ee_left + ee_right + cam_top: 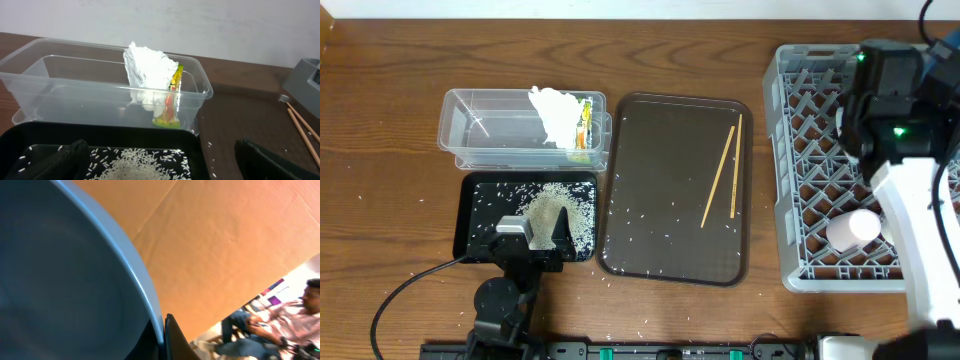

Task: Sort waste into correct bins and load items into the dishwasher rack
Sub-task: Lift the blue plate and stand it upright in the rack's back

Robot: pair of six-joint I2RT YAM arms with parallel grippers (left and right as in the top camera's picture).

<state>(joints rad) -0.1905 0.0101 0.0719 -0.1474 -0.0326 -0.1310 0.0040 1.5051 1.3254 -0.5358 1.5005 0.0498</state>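
- plate [60, 280] rim pinched in my right gripper [161, 337], over the rack [800, 150]
- left gripper [167, 160] wide open; tissue [147, 72], wrapper [172, 100] binned, most rice [555, 205] still in the black tray
- chopsticks [718, 176] not yet loaded

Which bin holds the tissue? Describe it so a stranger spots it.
Start at the brown tray mid-table. Left of its far corner sits the clear tub, a black tray nearer the robot. Only the tub is see-through and holds a tissue and wrapper.
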